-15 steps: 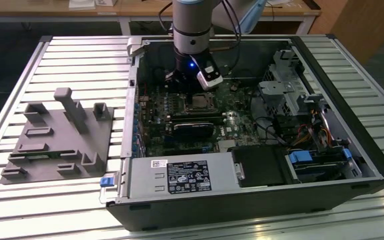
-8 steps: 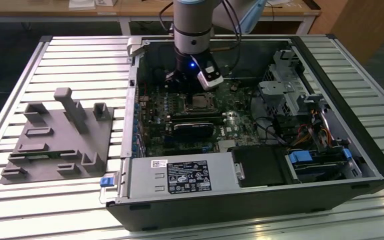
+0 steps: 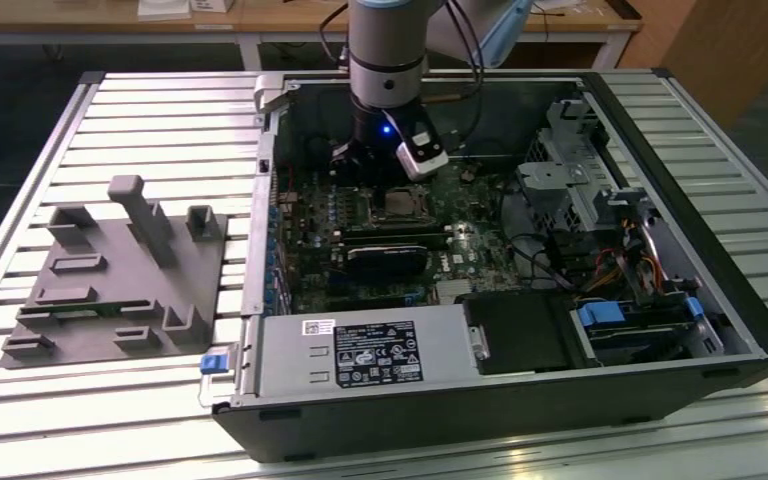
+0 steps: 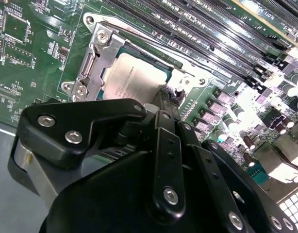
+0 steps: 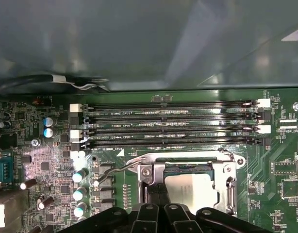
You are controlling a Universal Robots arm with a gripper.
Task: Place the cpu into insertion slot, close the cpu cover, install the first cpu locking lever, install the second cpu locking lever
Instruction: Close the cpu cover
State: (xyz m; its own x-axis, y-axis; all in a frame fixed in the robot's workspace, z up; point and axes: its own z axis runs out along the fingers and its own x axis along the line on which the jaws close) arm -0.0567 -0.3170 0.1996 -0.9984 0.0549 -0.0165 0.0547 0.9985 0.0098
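Note:
The cpu (image 4: 132,80) lies flat in the insertion slot (image 3: 394,207) of the green motherboard, its pale silver top showing. The silvery cpu cover (image 4: 97,54) lies down around it, framing the chip (image 5: 192,191) in both wrist views. My gripper (image 4: 161,108) hangs low over the socket, its black fingers together at the socket's edge right beside the cpu (image 5: 157,195), with nothing seen between them. A thin grey metal rod (image 5: 115,168) curves off one corner of the cover (image 5: 156,170). In the exterior view the arm stands straight above the socket.
Long black memory slots (image 5: 173,127) run beside the socket. A black card (image 3: 387,262) sits just in front of it in the open case. The power supply (image 3: 357,352) and drive cage (image 3: 584,185) crowd the case. A grey fixture (image 3: 117,270) lies on the table at the exterior view's left.

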